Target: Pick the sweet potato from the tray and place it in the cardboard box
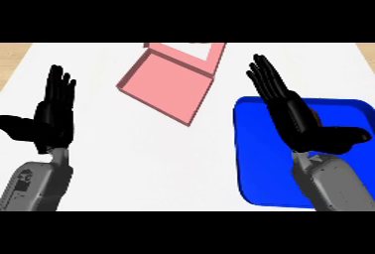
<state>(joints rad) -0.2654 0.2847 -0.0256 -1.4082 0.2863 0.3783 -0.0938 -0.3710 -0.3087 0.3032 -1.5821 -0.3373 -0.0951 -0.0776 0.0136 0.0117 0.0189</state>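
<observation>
The blue tray point(256, 168) lies at the right of the white counter. My right hand point(291, 116) hangs over the tray's upper part, open, with straight fingers pointing up and away and the thumb out to the right. It hides most of the sweet potato point(315, 116); only a thin brown sliver shows at the hand's right edge. I cannot tell whether the hand touches it. The box point(167, 85) looks pink and lies open at the top centre, left of the tray, with a flap point(192, 50) folded back at its far side.
My left hand point(51, 116) rests open at the left, fingers up, well apart from the box. The white counter point(147, 163) runs between both arms. A strip of wooden floor point(13, 54) shows past its far-left edge.
</observation>
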